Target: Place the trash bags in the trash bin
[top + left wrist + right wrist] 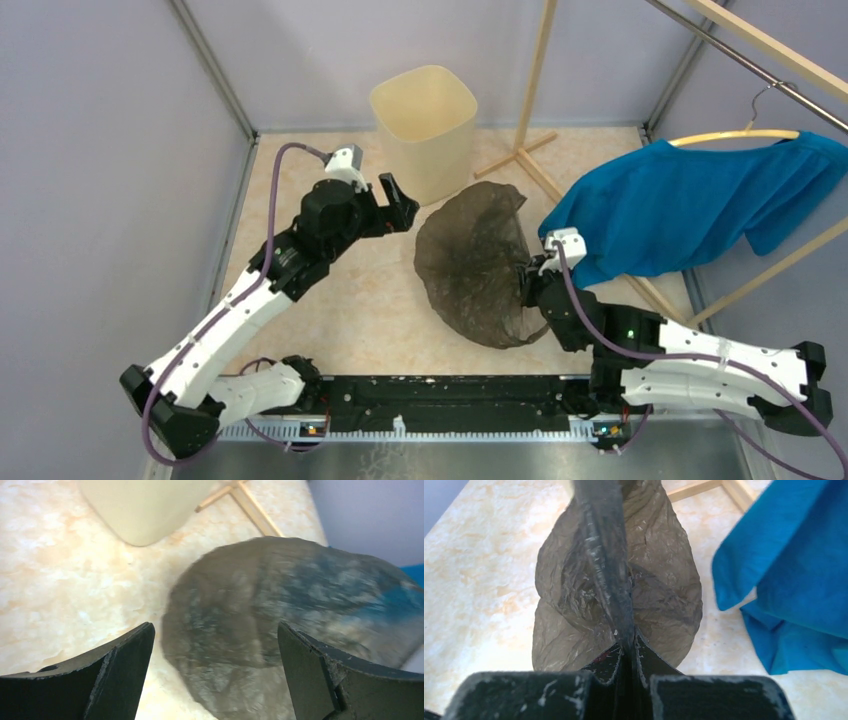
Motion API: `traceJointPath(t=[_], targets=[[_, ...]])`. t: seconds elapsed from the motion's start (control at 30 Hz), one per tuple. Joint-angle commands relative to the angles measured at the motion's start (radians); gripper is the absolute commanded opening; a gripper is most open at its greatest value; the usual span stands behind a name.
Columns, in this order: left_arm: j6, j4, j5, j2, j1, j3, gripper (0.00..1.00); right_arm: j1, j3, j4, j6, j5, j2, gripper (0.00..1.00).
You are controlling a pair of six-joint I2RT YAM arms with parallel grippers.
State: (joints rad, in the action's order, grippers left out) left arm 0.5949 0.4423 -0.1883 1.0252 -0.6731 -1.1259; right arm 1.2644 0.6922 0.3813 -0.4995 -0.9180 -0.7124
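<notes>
The trash bag is a thin, wrinkled, dark grey-brown film, held up and spread wide in the middle of the floor. My right gripper is shut on its right edge; in the right wrist view the bag hangs from the closed jaws of the right gripper. My left gripper is open and empty, just left of the bag and in front of the cream-beige trash bin. In the left wrist view the bag lies ahead of the left gripper, with the bin at top left.
A blue cloth garment hangs on a wooden hanger from a rail at right, close to my right arm, and shows in the right wrist view. The wooden rack's foot lies on the floor right of the bin. Grey walls enclose the cell.
</notes>
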Motion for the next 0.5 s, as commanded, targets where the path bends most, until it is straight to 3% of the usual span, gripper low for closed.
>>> traceJointPath(t=[0.0, 0.1, 0.2, 0.47], targets=[[0.001, -0.018, -0.014, 0.126, 0.12, -0.091, 0.98, -0.013, -0.016, 0.004, 0.091, -0.088, 0.079, 0.0], [0.014, -0.092, 0.11, 0.243, 0.208, -0.164, 0.98, -0.016, -0.01, 0.005, 0.108, -0.086, 0.109, 0.0], [0.002, -0.132, 0.084, 0.365, 0.225, -0.284, 0.98, -0.017, -0.014, -0.033, 0.145, -0.043, 0.118, 0.0], [-0.002, -0.033, -0.286, 0.682, 0.225, -0.659, 0.98, -0.024, 0.023, -0.019, 0.171, -0.046, 0.065, 0.0]])
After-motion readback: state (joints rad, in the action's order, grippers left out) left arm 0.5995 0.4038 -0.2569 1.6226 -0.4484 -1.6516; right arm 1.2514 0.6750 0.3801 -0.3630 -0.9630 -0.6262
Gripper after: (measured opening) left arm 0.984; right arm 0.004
